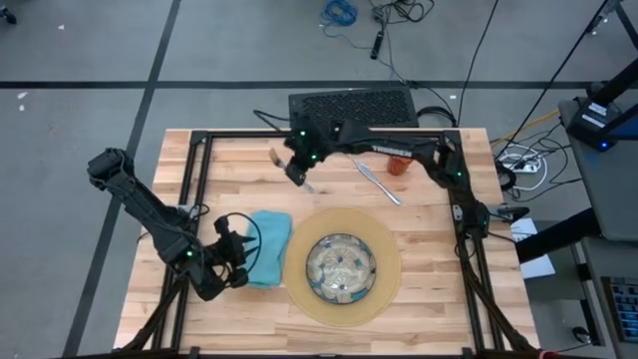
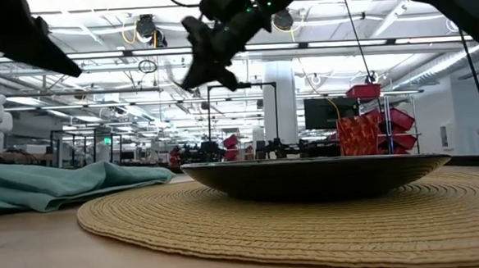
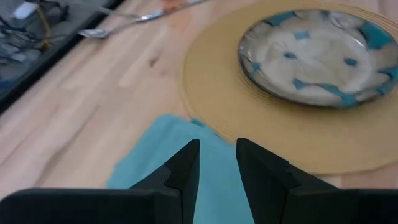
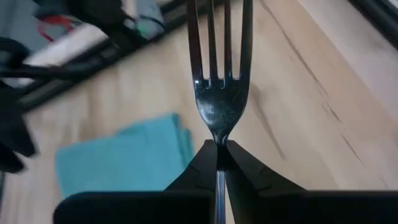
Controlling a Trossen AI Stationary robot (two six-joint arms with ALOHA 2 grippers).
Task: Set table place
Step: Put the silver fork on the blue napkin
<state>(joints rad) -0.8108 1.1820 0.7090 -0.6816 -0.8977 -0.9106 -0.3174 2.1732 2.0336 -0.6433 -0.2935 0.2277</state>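
A round tan mat [image 1: 384, 289] lies at the table's near middle with a patterned glass plate [image 1: 341, 267] on it. To its left a teal napkin [image 1: 267, 247] lies flat on the wood. My left gripper [image 3: 217, 158] hovers open over the napkin's near left part. Above the table's far middle my right gripper [image 1: 297, 172] is shut on a silver fork [image 4: 219, 74]. A silver utensil lies on the wood at the far right of the mat, next to a small orange cup [image 1: 399, 165]. My right gripper pinches the fork's neck [image 4: 219, 138], just behind the tines, between its two fingers. The fork lies across the fingers, tines sticking out on one side and its handle on the other. The fingers slant downward. The fork is lifted clear of the table.
The table's black frame rails [image 1: 199, 150] run along its far and side edges. A black keyboard-like box [image 1: 354, 105] sits just beyond the far edge. Bare wood [image 1: 229, 170] lies far left of the mat.
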